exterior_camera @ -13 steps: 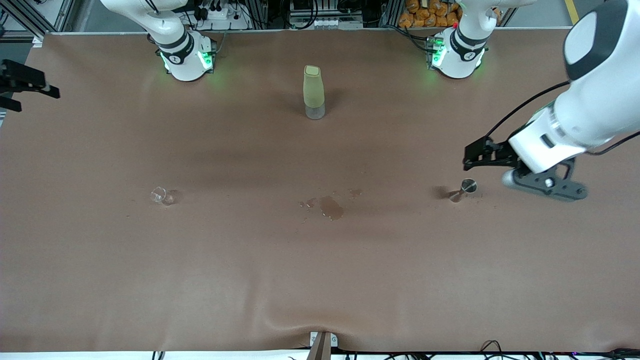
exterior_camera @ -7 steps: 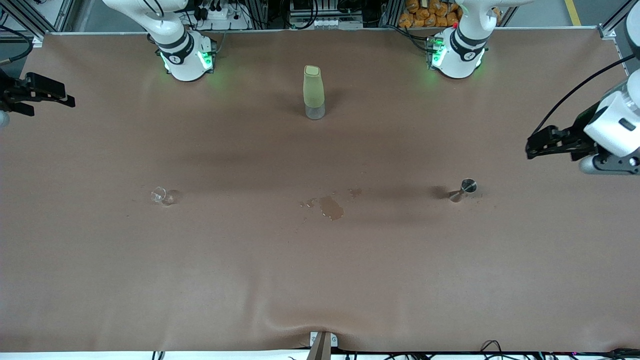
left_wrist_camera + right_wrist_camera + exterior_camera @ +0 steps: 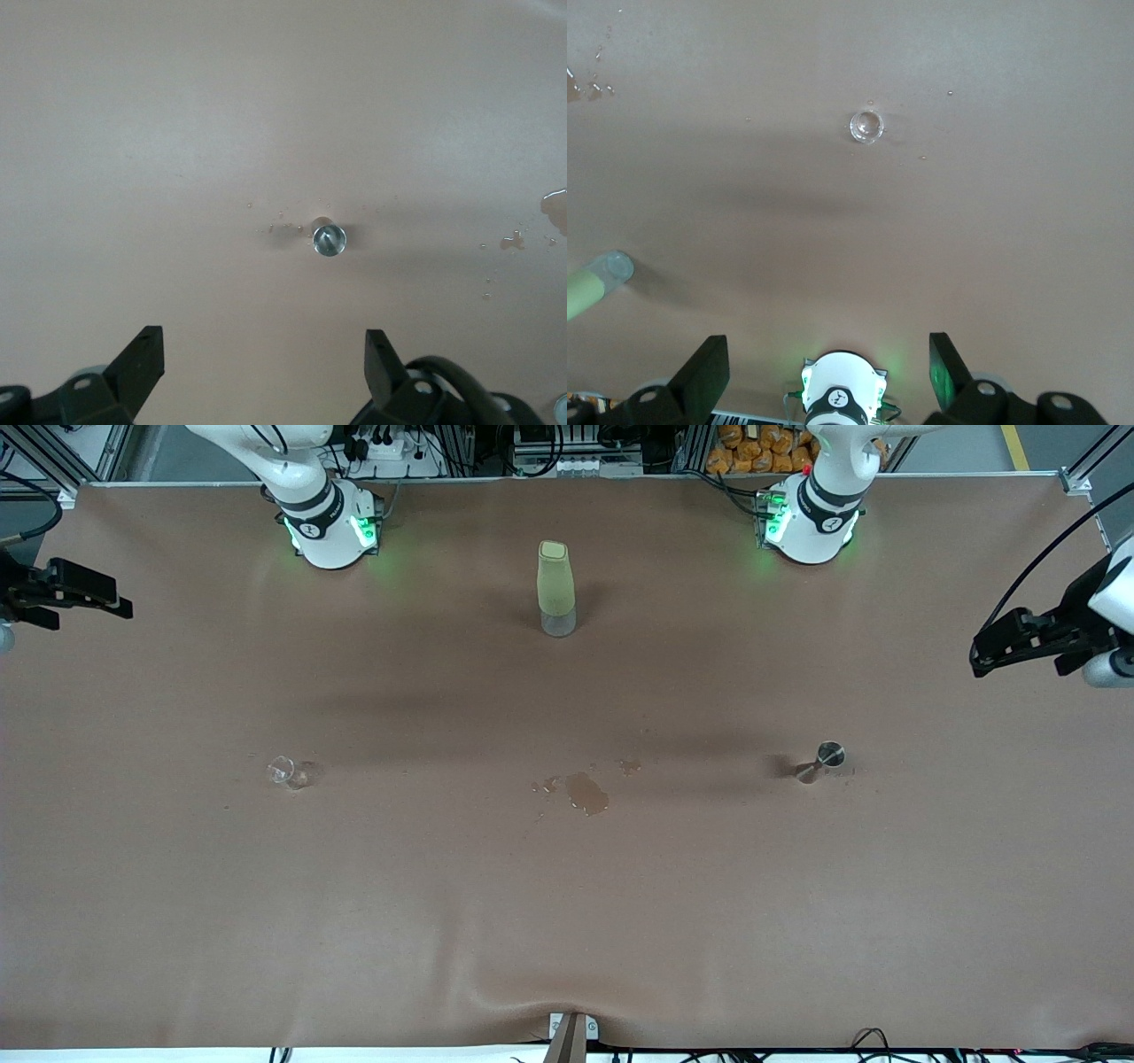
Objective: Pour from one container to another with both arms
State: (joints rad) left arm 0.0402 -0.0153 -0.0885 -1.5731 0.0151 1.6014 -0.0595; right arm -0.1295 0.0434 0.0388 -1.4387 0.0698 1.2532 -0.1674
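Two claws are held spread and empty above opposite ends of the brown surface (image 3: 567, 921), left claw (image 3: 992, 646) and right claw (image 3: 111, 598), with steel jigger (image 3: 819, 761), clear cup (image 3: 285, 772), green bottle (image 3: 555, 587) and spill (image 3: 586, 792) left standing between.

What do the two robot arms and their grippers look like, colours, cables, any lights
Both arms are glossy white with black joint bands. The left arm's base and the right arm's base glow green and carry a small dark mark. The left gripper and right gripper are matte black with flat angular fingers; black cables loop to each wrist.
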